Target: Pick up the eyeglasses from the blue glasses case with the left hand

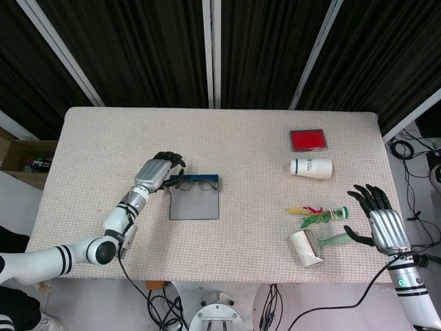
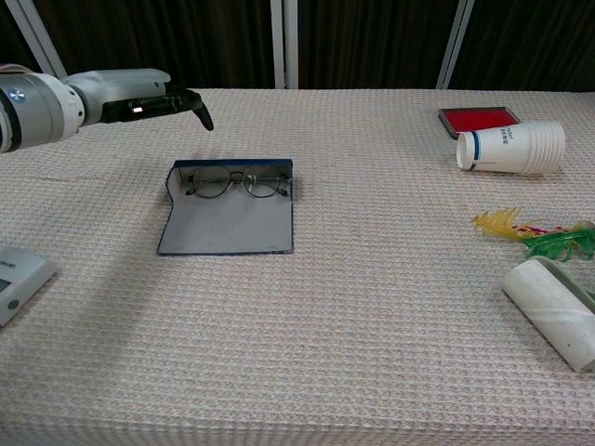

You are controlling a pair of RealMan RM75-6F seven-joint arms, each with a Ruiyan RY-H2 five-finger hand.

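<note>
The blue glasses case [image 1: 195,204] lies open and flat left of the table's middle, and the eyeglasses [image 1: 195,183] sit folded along its far edge. My left hand [image 1: 160,172] hovers at the case's far left corner, fingers apart and slightly bent, holding nothing. In the chest view the left hand [image 2: 177,102] hangs above and to the left of the eyeglasses [image 2: 237,183] and the case [image 2: 228,228], clearly apart from both. My right hand [image 1: 379,217] hovers open near the table's right front corner, palm down, with nothing in it.
A red box [image 1: 307,140] and a stack of paper cups [image 1: 311,167] on its side lie at the back right. A feather toy [image 1: 317,214] and a lint roller [image 1: 306,248] lie near the right hand. A white device [image 2: 14,279] sits at the front left.
</note>
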